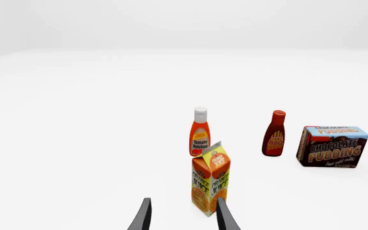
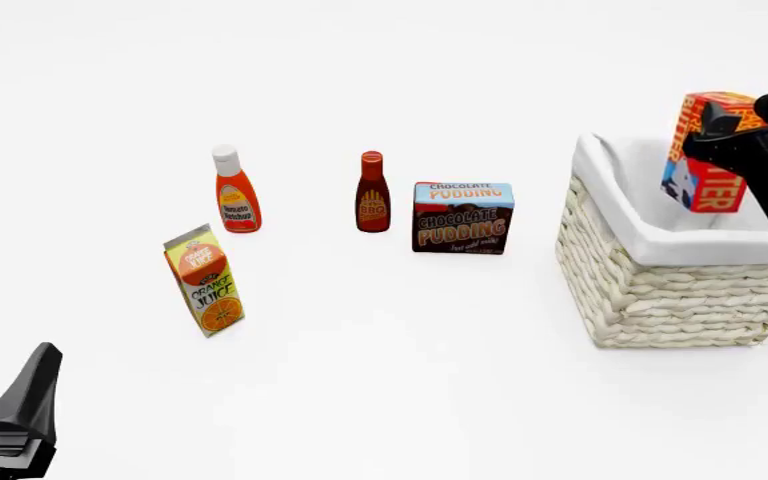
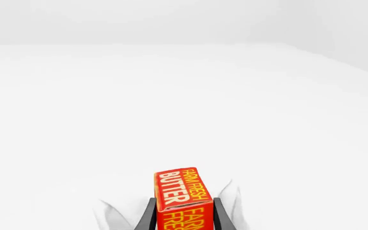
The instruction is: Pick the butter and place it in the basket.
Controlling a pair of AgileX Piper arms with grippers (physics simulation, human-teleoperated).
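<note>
Over at 3 o'clock in the front view, the butter [image 2: 707,150] is held up in the air by the right gripper [image 2: 738,150]. It is squeezed between the two dark fingers [image 3: 147,215], which are closed on its sides, as is seen in the right wrist view. The box is tilted, with its long side pointing up and down.

The basket [image 2: 671,290] is seen right under the butter. The butter hangs above the white cloth at the rim and is not touching it. It is not inside the basket yet. It looks like the next move is straight down, and then the box can be let go. The box should go down over the open middle, so it is not bumped on the rim.

Down at 8 o'clock, the left gripper [image 2: 11,420] is parked, well apart from the basket. Its fingers are spread and nothing is held between them. An orange juice carton [image 2: 205,280] is just ahead of it. The right arm is the nearer one by far, so the job is best left to it.
</note>
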